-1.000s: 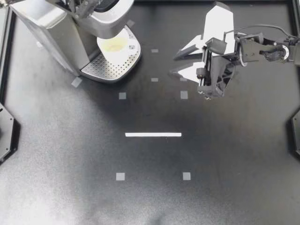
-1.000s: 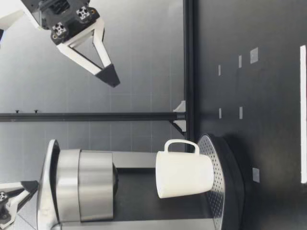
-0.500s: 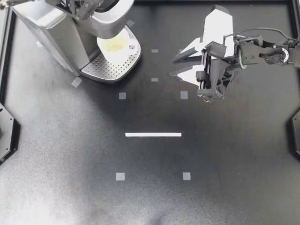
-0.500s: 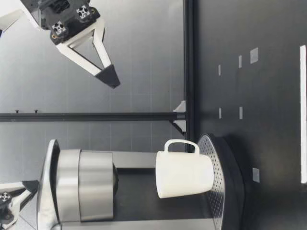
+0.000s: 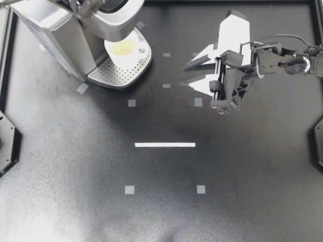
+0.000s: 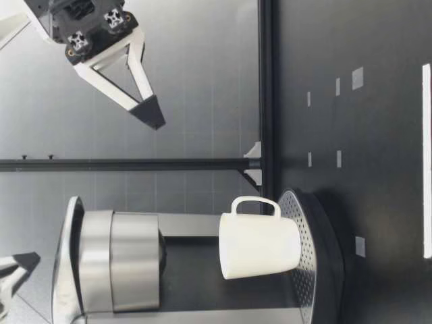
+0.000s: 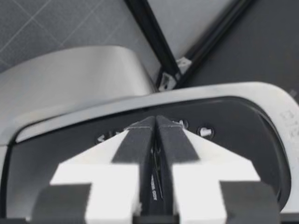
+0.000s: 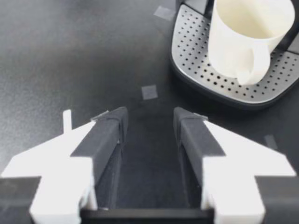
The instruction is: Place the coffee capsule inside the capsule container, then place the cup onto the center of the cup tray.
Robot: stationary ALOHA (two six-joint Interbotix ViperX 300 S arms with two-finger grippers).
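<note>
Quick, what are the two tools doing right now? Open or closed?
Left tool: closed, nothing seen in it.
Right tool: open, empty.

Robotics lab bench inferred: black table [image 5: 75, 166] marked with taped squares [image 5: 129, 190] and a white strip [image 5: 165, 144], enclosed by a black metal frame [image 6: 265, 101], backed by a grey panelled wall [image 6: 196, 81]; the right gripper [image 5: 184, 75] is suspended above.

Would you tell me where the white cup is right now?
In the top view, the white cup stands upright on the perforated cup tray, under the head of the coffee machine, on my left side.
</note>
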